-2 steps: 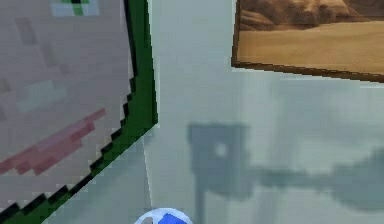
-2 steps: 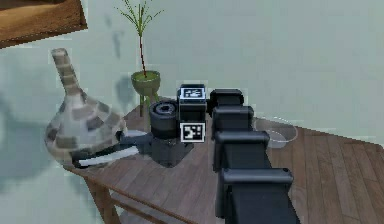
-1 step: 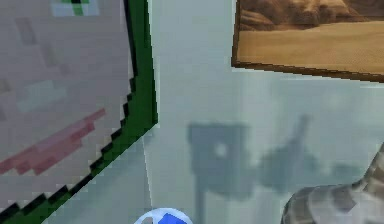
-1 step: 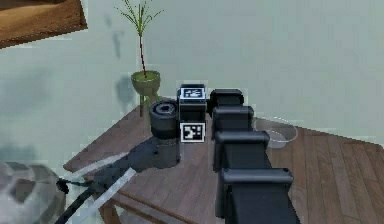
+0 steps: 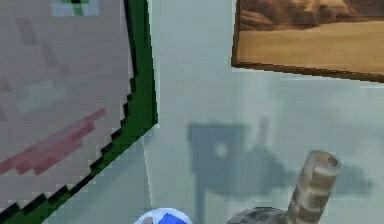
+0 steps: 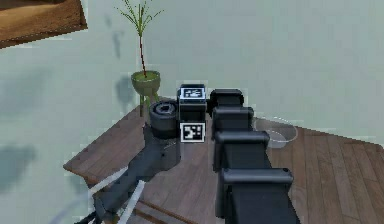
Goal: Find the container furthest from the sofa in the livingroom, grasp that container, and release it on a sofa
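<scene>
In the arm side view my arm [image 6: 245, 160] reaches out over a dark wooden table [image 6: 330, 170]. The gripper [image 6: 98, 200] points down toward the view's left, past the table's near left edge. Its far end is hard to make out, so I cannot tell whether it holds anything. A green pot with a thin leafy plant [image 6: 147, 85] stands at the table's far left corner, just beyond the gripper's dark body. A shallow clear bowl [image 6: 275, 132] sits on the table to the right of the arm, near the wall.
The forward view faces a pale wall close ahead, with a green-framed picture [image 5: 70, 90] on the left and a brown-framed picture [image 5: 310, 35] at the top right. A striped tan cylinder [image 5: 315, 185] and a blue-and-white ball [image 5: 165, 216] show at the bottom. The same brown-framed picture [image 6: 40, 20] hangs to the left of the table.
</scene>
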